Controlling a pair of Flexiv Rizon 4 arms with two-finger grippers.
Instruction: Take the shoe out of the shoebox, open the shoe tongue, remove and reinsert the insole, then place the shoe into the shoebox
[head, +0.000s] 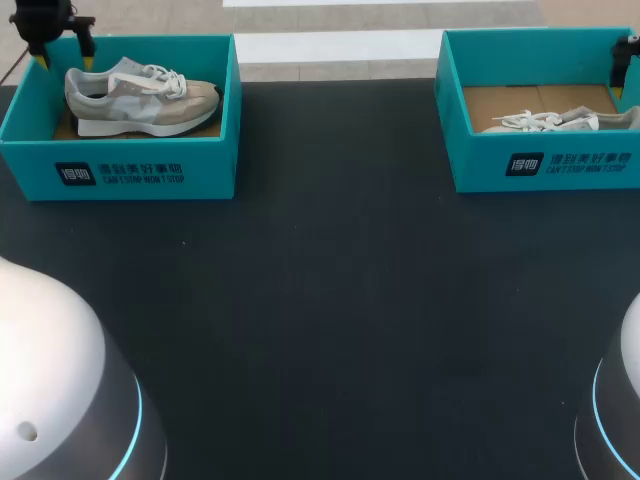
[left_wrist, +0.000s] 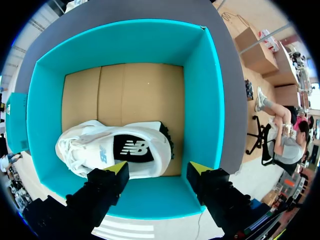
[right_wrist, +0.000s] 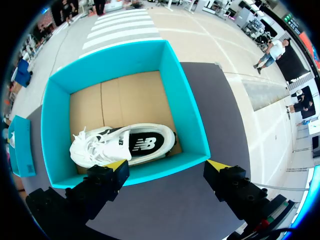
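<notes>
Grey-white laced shoe (head: 140, 98) lies in teal shoebox (head: 205, 165); left hand (left_wrist: 157, 169) and right hand (right_wrist: 167, 165) both spread wide.

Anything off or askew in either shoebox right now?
Nothing stands out. Each sneaker sits upright, close to one wall: left sneaker in left shoebox, right sneaker in right shoebox. Both boxes look intact.
</notes>
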